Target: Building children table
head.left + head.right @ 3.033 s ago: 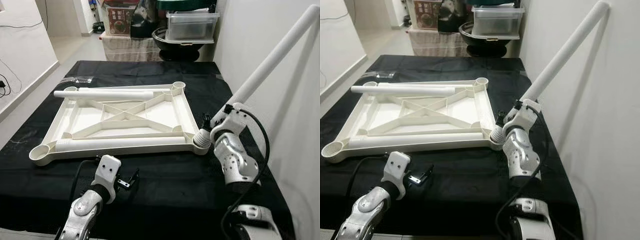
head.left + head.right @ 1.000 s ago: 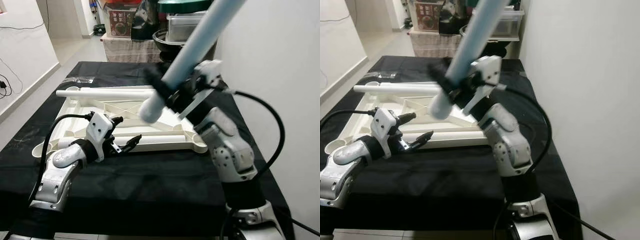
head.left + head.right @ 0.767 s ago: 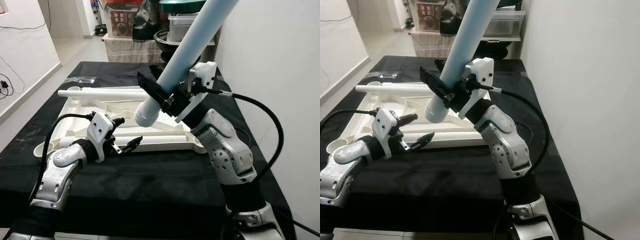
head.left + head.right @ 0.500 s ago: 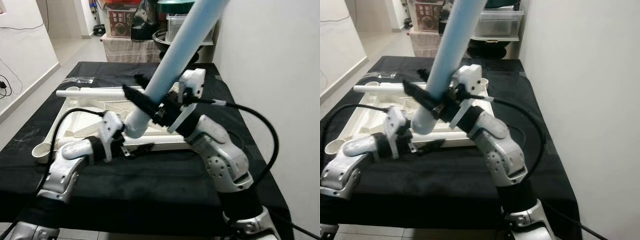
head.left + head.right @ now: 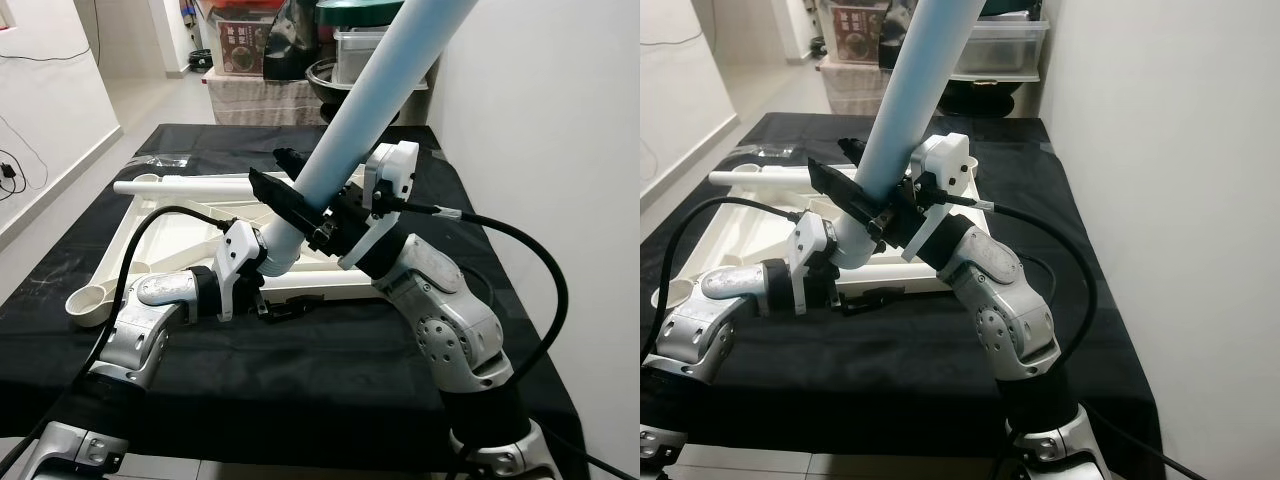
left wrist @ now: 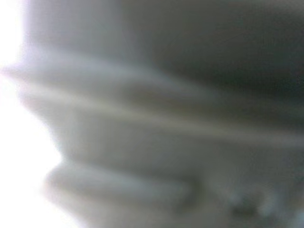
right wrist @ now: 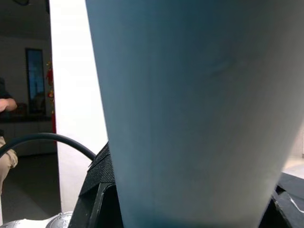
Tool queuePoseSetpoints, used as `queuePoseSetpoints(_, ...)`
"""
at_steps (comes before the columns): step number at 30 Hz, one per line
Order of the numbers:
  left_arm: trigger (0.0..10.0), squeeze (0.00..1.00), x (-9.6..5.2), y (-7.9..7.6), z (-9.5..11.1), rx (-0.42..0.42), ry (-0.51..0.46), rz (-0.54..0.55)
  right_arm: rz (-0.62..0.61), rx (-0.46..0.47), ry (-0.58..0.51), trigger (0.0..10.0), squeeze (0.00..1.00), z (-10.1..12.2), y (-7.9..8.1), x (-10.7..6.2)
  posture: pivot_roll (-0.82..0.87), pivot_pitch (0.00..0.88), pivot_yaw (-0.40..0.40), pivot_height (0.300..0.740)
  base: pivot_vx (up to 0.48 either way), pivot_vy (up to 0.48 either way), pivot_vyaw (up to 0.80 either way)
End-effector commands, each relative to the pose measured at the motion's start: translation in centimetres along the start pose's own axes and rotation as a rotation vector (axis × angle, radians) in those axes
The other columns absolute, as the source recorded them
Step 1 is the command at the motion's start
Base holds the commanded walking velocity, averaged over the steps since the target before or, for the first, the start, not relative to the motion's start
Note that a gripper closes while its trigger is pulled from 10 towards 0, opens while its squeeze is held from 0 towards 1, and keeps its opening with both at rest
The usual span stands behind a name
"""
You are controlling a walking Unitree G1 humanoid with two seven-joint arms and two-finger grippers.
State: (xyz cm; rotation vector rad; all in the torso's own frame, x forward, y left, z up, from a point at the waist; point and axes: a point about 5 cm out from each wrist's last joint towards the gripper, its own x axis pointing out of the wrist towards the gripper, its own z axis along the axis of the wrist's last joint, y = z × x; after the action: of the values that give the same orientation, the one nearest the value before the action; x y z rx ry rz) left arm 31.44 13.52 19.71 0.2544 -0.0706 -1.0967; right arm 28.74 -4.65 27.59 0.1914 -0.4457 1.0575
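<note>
While our right gripper (image 5: pixel 300 205) is clamped round the long white table leg (image 5: pixel 372 95), a smooth plastic tube with a ribbed, threaded lower end, our black fingers (image 5: pixel 272 190) lie on either side of it just above that end. We hold our right arm bent sharply at the elbow, forearm reaching across towards our left, over the near edge of the tabletop (image 5: pixel 180 235). The leg's long axis is tilted: its lower end points down and to our left, while the upper part rises to our right and towards us, passing out of the top of the head views. In the right wrist view the leg (image 7: pixel 190 109) is a broad pale column between the fingers.

Our left gripper (image 5: pixel 262 300) reaches in low from the left, wrist just under the leg's threaded end; we cannot tell whether its fingers are parted or closed. Its wrist view shows a blurred, ridged white surface.

The tabletop lies upside down on the black cloth (image 5: pixel 330 380), a cream moulded panel with crossed stiffening ribs and round corner sockets. Two more white tubes (image 5: pixel 190 186) lie along its far and near sides.
</note>
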Motion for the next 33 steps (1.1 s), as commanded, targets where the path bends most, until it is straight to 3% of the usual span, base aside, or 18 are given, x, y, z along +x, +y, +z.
queuePoseSetpoints(1,10.0,0.00,0.1,0.2,2.2,0.072,-0.053,-0.023,-0.026,0.019,0.111,0.0,0.00,-2.1,-0.2,-0.3,-0.01,0.000,0.004,0.740,0.000,0.000,0.00)
queuePoseSetpoints(8,10.0,0.00,-0.3,-0.2,2.2,0.077,-0.054,-0.022,-0.079,0.003,0.155,0.0,0.00,-2.4,-1.5,-0.7,-0.01,0.000,0.002,0.740,0.000,0.000,0.00)
queuePoseSetpoints(11,10.0,0.00,-0.3,-0.9,2.1,0.069,-0.061,-0.029,-0.209,-0.002,0.196,0.0,0.00,-2.8,-3.4,-1.2,-0.01,0.000,-0.004,0.740,0.000,0.000,0.00)
queuePoseSetpoints(18,10.0,0.00,-0.3,-1.3,1.8,0.060,-0.060,-0.036,-0.255,0.011,0.198,0.0,0.00,-2.6,-4.3,-1.6,-0.01,0.000,-0.004,0.740,0.000,0.000,0.00)
queuePoseSetpoints(24,10.0,0.00,-0.4,-1.0,1.1,0.051,-0.037,-0.029,-0.193,0.058,0.160,0.0,0.00,-1.8,-3.6,-1.4,-0.02,0.000,0.002,0.740,0.000,0.000,0.00)
queuePoseSetpoints(27,10.0,0.00,-0.7,-0.7,0.2,0.046,0.001,-0.021,-0.054,0.107,0.113,0.0,0.00,-0.7,-2.1,-1.4,-0.03,0.000,0.008,0.740,0.000,0.000,0.00)
queuePoseSetpoints(33,10.0,0.00,-1.1,-0.2,0.3,0.052,0.011,-0.006,0.027,0.122,0.110,0.0,0.00,-0.6,-1.0,-1.5,-0.03,0.000,0.007,0.740,0.000,0.000,0.00)
